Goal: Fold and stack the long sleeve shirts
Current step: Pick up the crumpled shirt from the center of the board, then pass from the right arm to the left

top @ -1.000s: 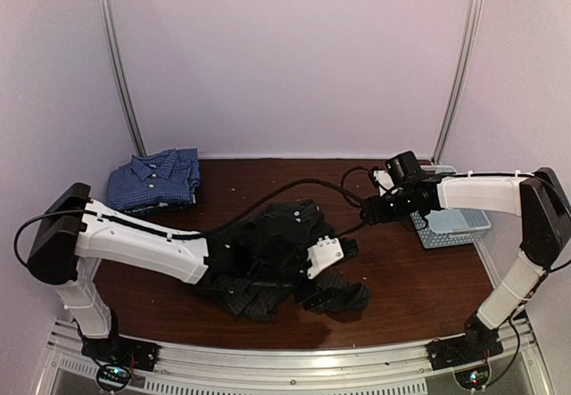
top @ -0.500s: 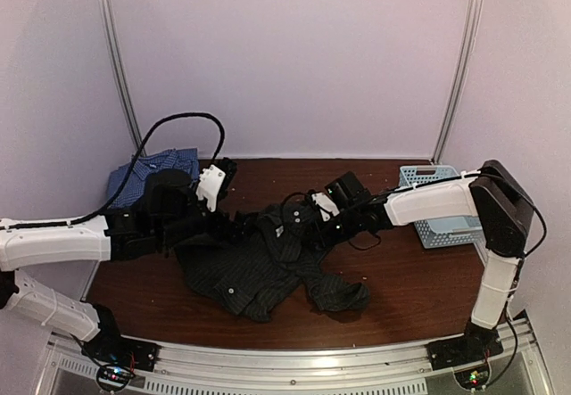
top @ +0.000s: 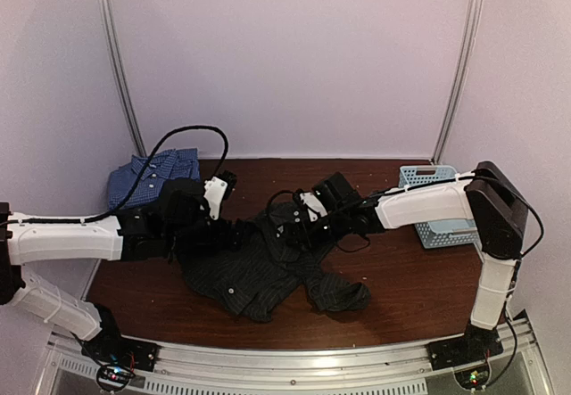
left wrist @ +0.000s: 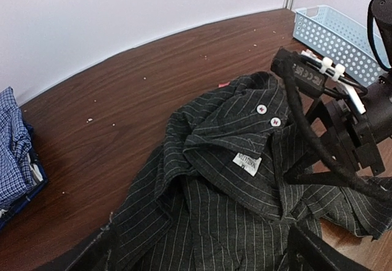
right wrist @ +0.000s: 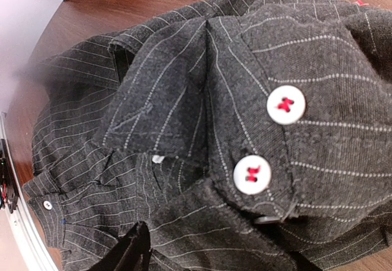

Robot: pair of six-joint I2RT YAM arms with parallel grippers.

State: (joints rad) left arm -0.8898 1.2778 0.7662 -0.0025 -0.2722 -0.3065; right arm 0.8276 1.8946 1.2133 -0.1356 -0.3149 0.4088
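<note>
The black pinstriped shirt (top: 259,275) is spread crumpled at the middle of the surface (top: 401,297), its collar turned up and a white label (left wrist: 247,163) exposed. The left gripper (top: 239,231) is set low over the shirt's left part, and its fingers (left wrist: 82,256) are spread wide with nothing held. The right gripper (top: 297,227) is placed at the collar beside two white buttons (right wrist: 285,107); whether cloth is pinched there cannot be told. The blue checked shirt (top: 147,179) is laid folded at the far left corner, well apart. A light blue basket (top: 446,226) is seen at the right.
</note>
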